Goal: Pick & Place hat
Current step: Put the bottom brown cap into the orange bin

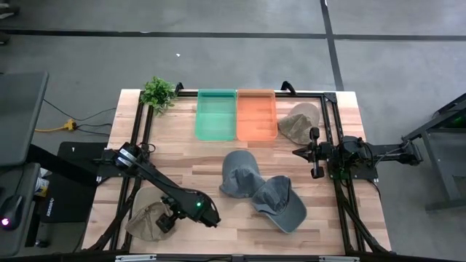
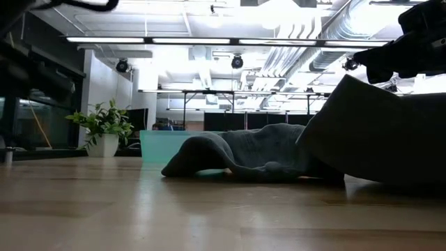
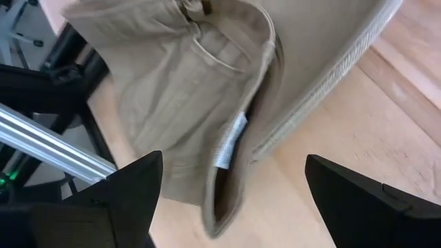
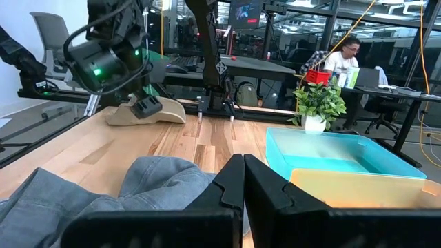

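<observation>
The left gripper (image 1: 166, 220) stood with fingers spread wide over the crumpled tan cloth cap (image 1: 148, 220) at the near-left corner of the wooden table (image 1: 189, 156); the right gripper (image 1: 315, 153), closed and empty, waited at the right edge

A potted plant (image 1: 159, 92) sits at the table's (image 1: 211, 156) far corner — beside it, green bin (image 1: 216, 114) touching orange bin (image 1: 256, 114).

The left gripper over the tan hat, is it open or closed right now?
Open. The left gripper has both fingers spread wide, either side of the tan hat, not clamped on it.
</observation>
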